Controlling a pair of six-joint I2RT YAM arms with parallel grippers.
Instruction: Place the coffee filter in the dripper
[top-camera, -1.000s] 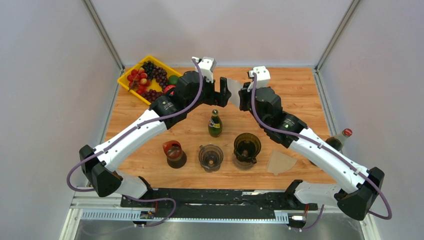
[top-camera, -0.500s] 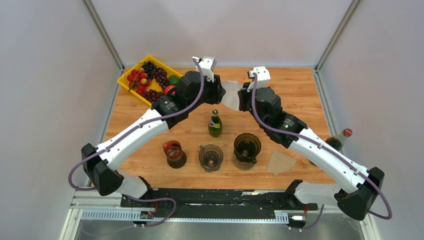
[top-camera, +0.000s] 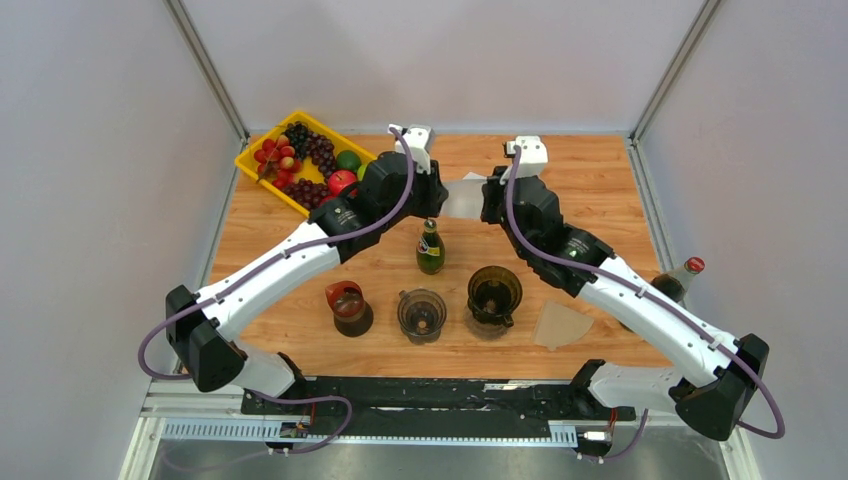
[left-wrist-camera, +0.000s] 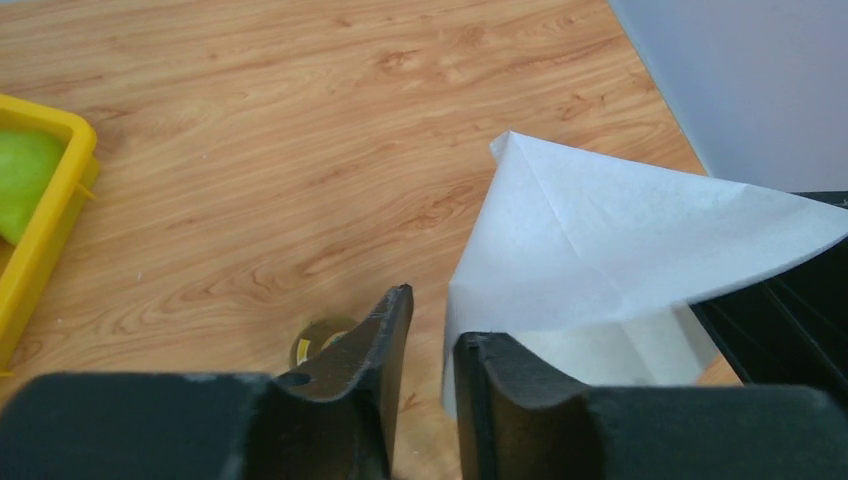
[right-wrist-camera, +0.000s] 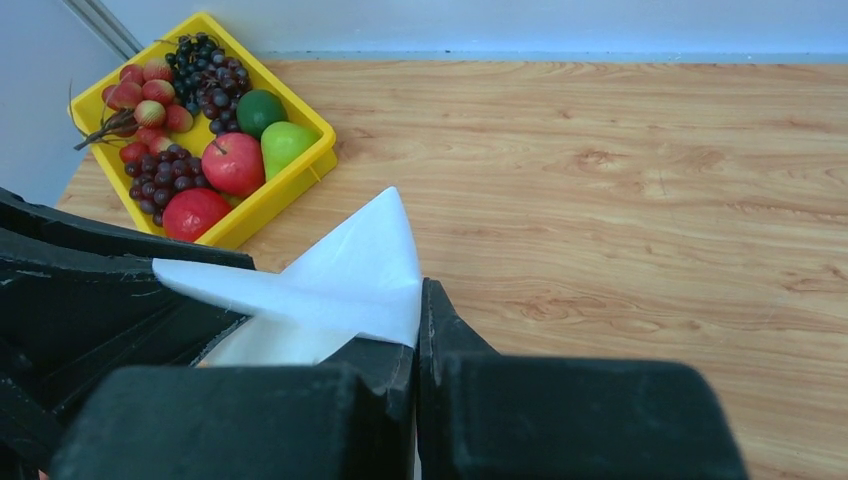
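The white coffee filter (top-camera: 463, 196) hangs in the air over the back of the table, between the two grippers. My right gripper (top-camera: 485, 198) is shut on its right corner, and the paper (right-wrist-camera: 345, 275) fans out from the pinched jaws (right-wrist-camera: 418, 320). My left gripper (top-camera: 440, 190) meets the filter's other side. Its jaws (left-wrist-camera: 435, 315) stand a narrow gap apart, with the filter's (left-wrist-camera: 620, 240) edge just inside, next to the right finger. The brown translucent dripper (top-camera: 494, 295) stands on the table nearer the arm bases, well below and in front of the filter.
A green bottle (top-camera: 430, 247) stands right below the grippers, its cap (left-wrist-camera: 318, 338) showing under my left fingers. A clear cup (top-camera: 421, 314) and a red-topped vessel (top-camera: 349, 307) stand left of the dripper. A brown filter (top-camera: 560, 325) lies to its right, near a red-capped bottle (top-camera: 680, 278). A yellow fruit tray (top-camera: 262, 175) sits back left.
My left gripper's jaws have narrowed from wide open to a slim gap round the filter's edge. The filter has turned flatter, and my left gripper has moved slightly down.
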